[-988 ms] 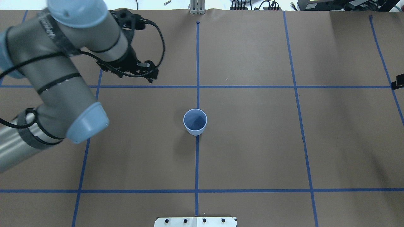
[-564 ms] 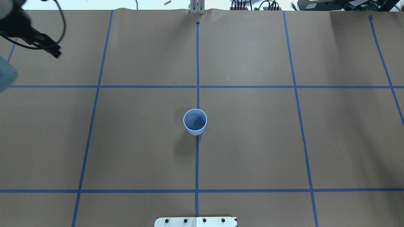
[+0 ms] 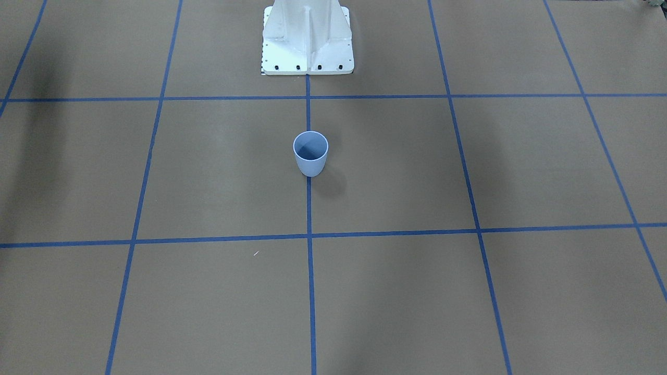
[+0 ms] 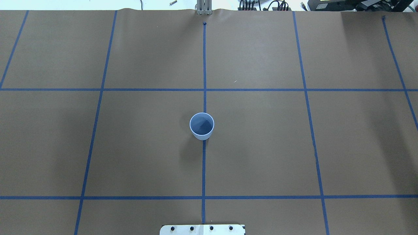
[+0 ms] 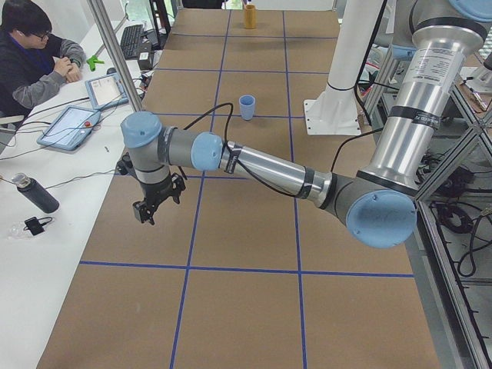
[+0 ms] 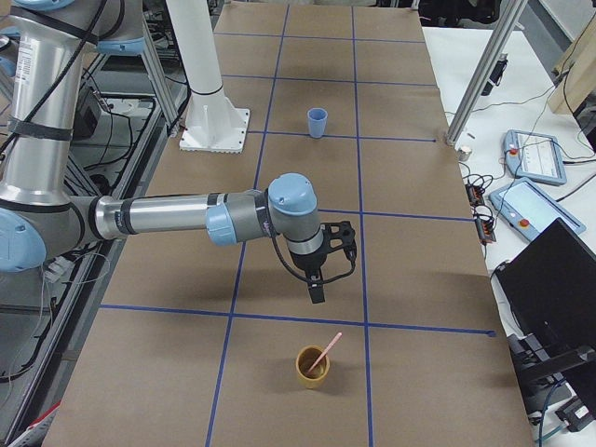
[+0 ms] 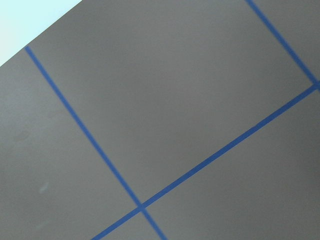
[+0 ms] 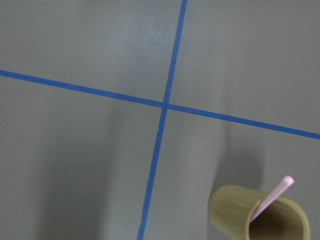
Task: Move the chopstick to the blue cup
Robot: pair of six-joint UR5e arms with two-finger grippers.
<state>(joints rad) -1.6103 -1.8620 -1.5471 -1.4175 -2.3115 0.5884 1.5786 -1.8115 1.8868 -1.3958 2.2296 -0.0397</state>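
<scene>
The blue cup (image 4: pixel 202 126) stands upright and empty at the table's centre, on the middle tape line; it also shows in the front view (image 3: pixel 311 153). One pale pink chopstick (image 6: pixel 325 353) leans in a tan cup (image 6: pixel 313 366) at the table's right end, also seen in the right wrist view (image 8: pixel 272 197). My right gripper (image 6: pixel 317 291) points down above the table, a short way from the tan cup. My left gripper (image 5: pixel 146 211) hangs over the table's left end, far from the blue cup. Both show only in side views, and both are open.
The robot's white base plate (image 4: pixel 202 229) sits at the near edge. Blue tape lines grid the brown table cover. An operator (image 5: pixel 31 54) sits at a white side table with tablets (image 5: pixel 71 125). A laptop and pendants (image 6: pixel 535 163) lie beyond the far long edge.
My left arm has swung left and out of the overhead view. The dark tip at the right edge of that view has gone too. The blue cup has not moved.
</scene>
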